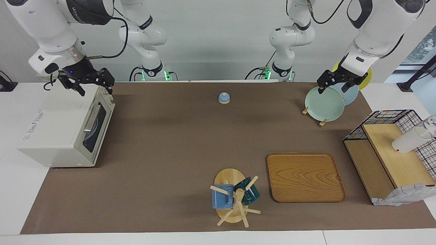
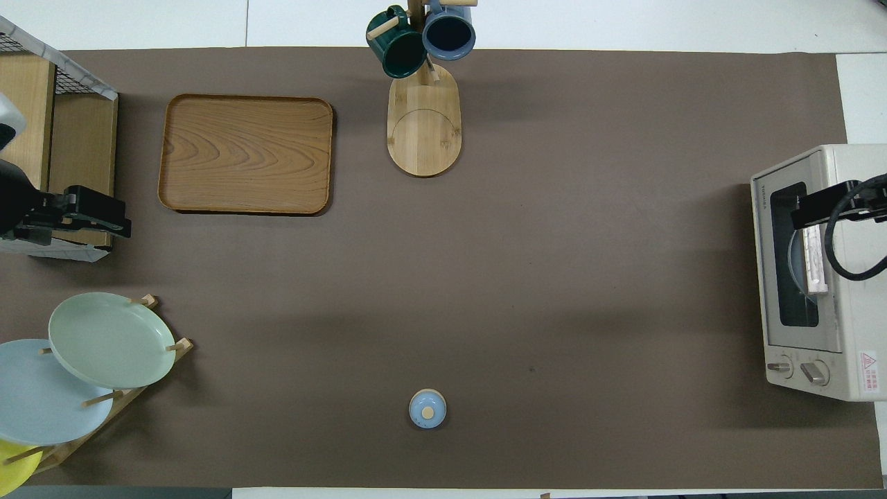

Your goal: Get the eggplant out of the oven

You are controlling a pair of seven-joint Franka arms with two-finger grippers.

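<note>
The off-white oven [image 1: 58, 132] [image 2: 859, 326] stands at the right arm's end of the table. Its dark glass door [image 1: 97, 126] is closed, with the bar handle [image 1: 90, 119] on it. Through the glass only the pale edge of a plate shows; the eggplant is hidden. My right gripper [image 1: 96, 91] [image 2: 824, 208] hangs open just over the oven's top edge above the door, holding nothing. My left gripper [image 1: 332, 90] [image 2: 111, 216] is open and empty in the air near the plate rack [image 1: 313, 114] at the left arm's end.
On the brown mat are a small blue knobbed lid [image 1: 224, 98], a wooden tray [image 1: 305, 177], a mug tree [image 1: 235, 197] with two mugs, and plates [image 1: 324, 103] on the rack. A wire-and-wood shelf [image 1: 391, 149] holds a white cup [image 1: 410, 139].
</note>
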